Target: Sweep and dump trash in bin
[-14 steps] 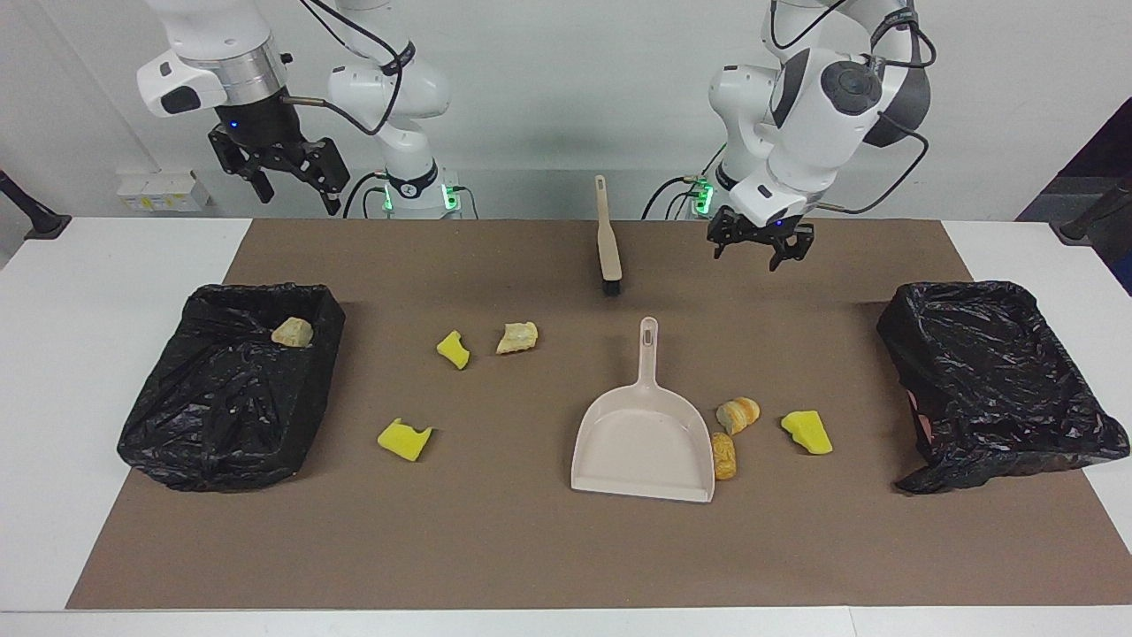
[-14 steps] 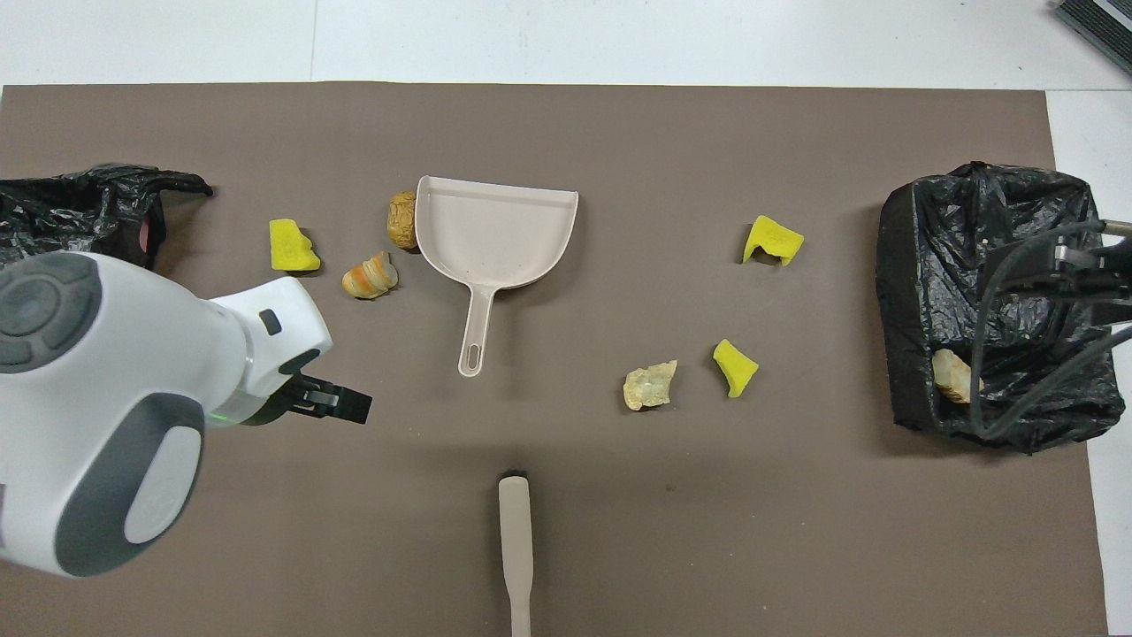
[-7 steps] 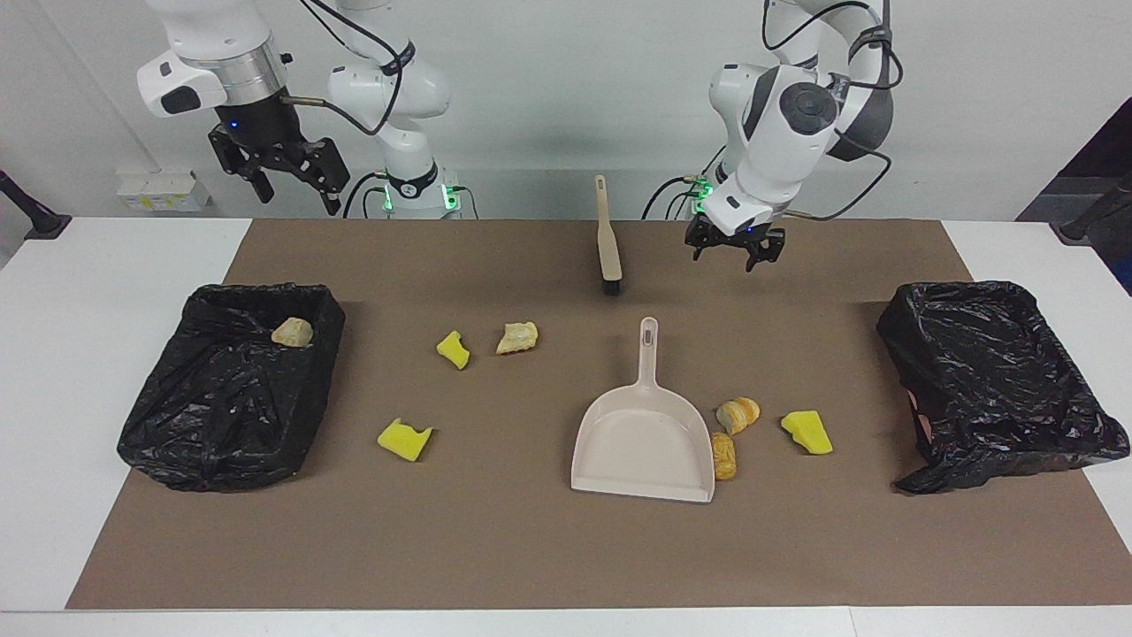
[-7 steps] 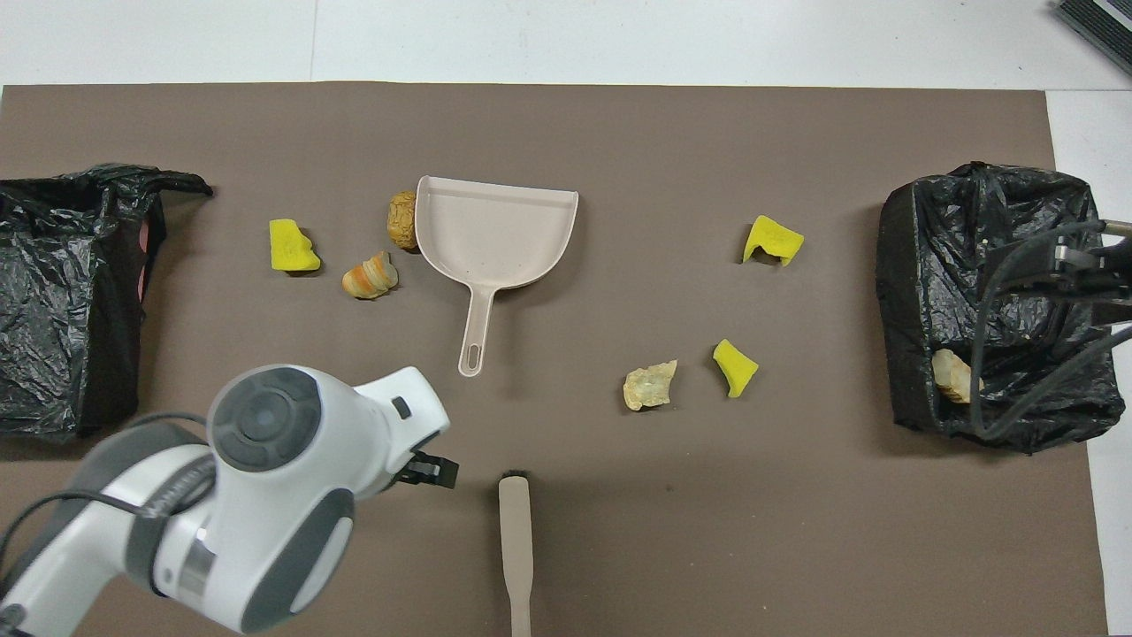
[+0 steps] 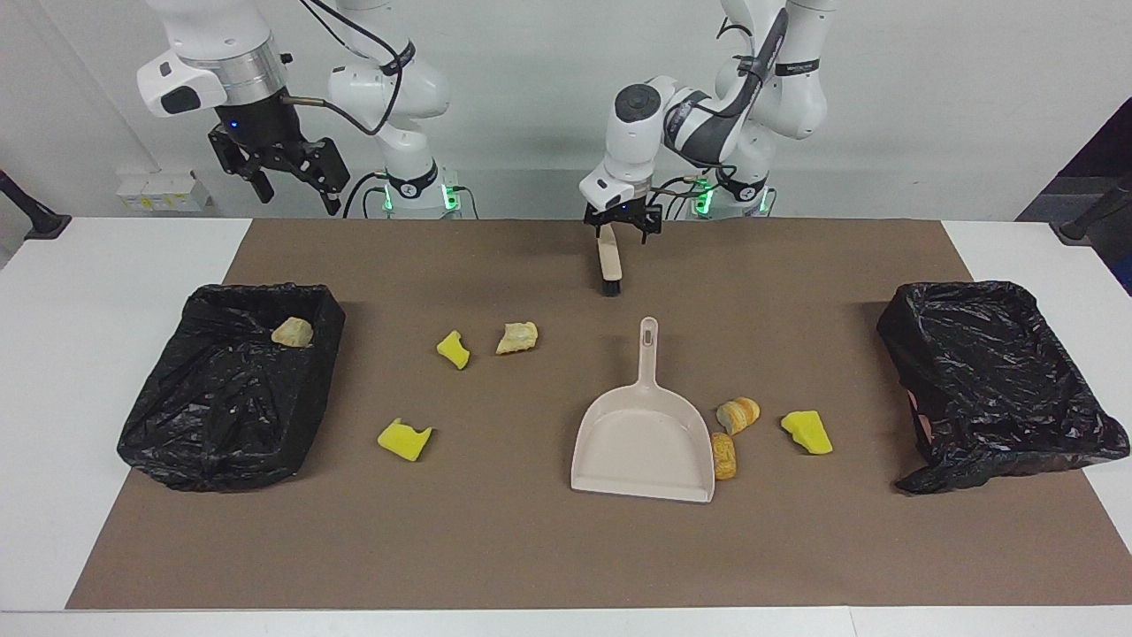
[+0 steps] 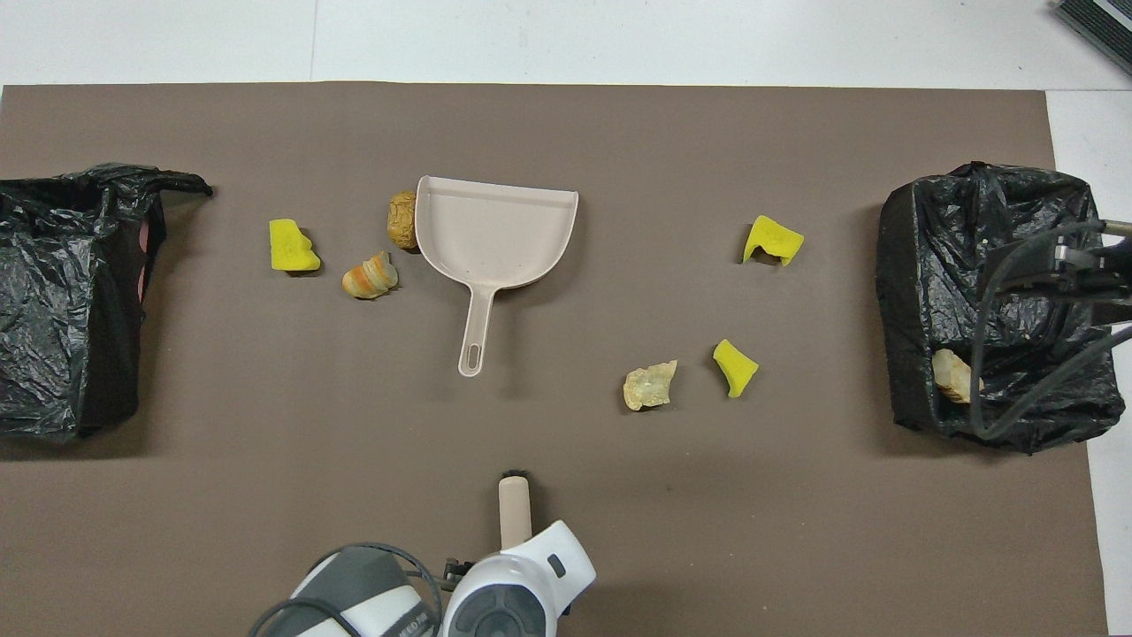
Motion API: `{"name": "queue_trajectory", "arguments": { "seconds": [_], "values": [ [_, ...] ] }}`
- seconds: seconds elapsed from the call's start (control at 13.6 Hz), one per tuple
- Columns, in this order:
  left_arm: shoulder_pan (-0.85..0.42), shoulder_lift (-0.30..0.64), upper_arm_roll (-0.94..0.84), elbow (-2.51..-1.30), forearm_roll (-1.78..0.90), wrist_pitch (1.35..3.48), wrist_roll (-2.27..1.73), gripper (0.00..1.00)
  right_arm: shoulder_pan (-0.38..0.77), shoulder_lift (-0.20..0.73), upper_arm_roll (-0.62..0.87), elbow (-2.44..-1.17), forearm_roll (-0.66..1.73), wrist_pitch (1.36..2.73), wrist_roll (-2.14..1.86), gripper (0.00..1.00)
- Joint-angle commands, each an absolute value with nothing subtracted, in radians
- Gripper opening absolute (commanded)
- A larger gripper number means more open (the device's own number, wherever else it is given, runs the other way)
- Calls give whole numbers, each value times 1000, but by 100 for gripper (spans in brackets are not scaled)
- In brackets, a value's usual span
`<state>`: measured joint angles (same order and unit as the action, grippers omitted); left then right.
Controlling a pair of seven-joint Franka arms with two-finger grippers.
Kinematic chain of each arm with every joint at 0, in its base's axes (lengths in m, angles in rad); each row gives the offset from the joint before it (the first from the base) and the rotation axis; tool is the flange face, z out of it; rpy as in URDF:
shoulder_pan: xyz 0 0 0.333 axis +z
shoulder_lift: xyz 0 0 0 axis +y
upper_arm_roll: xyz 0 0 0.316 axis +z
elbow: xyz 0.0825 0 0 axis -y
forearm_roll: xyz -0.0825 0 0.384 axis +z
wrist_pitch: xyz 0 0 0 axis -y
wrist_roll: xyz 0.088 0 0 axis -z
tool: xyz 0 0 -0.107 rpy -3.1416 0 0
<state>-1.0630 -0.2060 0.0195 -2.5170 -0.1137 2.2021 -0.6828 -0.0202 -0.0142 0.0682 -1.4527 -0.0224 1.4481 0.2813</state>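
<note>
**Spotter:** Over the handle of the beige hand brush with black bristles (image 5: 608, 257) is where you have the left gripper (image 5: 623, 226), fingers apart and pointing down, nothing between them yet. That brush lies near the robots at mid-table, its long axis running straight away from them, bristle end farthest out.

**Operator:** So which arm takes it?

**Spotter:** Your left one, I'd say. Its forearm is folded low across from its base with the wrist upright above the handle. The right gripper (image 5: 285, 170) waits high over the black-lined bin (image 5: 190, 389) at its own end, fingers spread, empty.

**Operator:** And the trash?

**Spotter:** Loose on the brown mat (image 5: 531, 557). A yellow sponge chunk (image 5: 806, 433) and two tan-orange bread lumps (image 5: 737, 414) sit beside the beige plastic dustpan (image 5: 644, 441), one lump touching its side. Two more yellow chunks (image 5: 404, 439) and a pale lump (image 5: 517, 337) lie toward the right arm's end. One lump (image 5: 292, 332) is already in that bin. You'll want the fingers set across the handle's width before you close.
</note>
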Motion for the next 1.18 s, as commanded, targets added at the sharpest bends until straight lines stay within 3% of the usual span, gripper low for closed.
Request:
{"name": "queue_trajectory", "arguments": {
  "seconds": [0.0, 0.15, 0.44, 0.59, 0.74, 0.81, 1.1],
  "values": [
    [-1143, -322, 40, -2638, -156, 2284, -770, 100, -26, -21, 72, -1450, -5, 1434, 258, 100],
    [-1205, -319, 41, -2648, -158, 2330, -888, 100, -20, -21, 74, -1453, -5, 1443, 268, 100],
    [-1215, -314, 40, -2658, -158, 2336, -916, 79, 46, 11, 80, -1482, -6, 1534, 375, 100],
    [-1213, -313, 41, -2658, -158, 2330, -916, 61, 92, 44, 80, -1480, -9, 1586, 416, 100],
    [-1207, -310, 43, -2658, -158, 2321, -916, 11, 133, 84, 80, -1476, -24, 1641, 443, 100],
    [-1198, -302, 46, -2655, -158, 2321, -911, 1, 168, 109, 80, -1474, -28, 1652, 472, 100],
    [-1095, -296, 52, -2629, -152, 2304, -894, 0, 308, 265, 75, -1425, -37, 1767, 639, 100]
  ]
}}
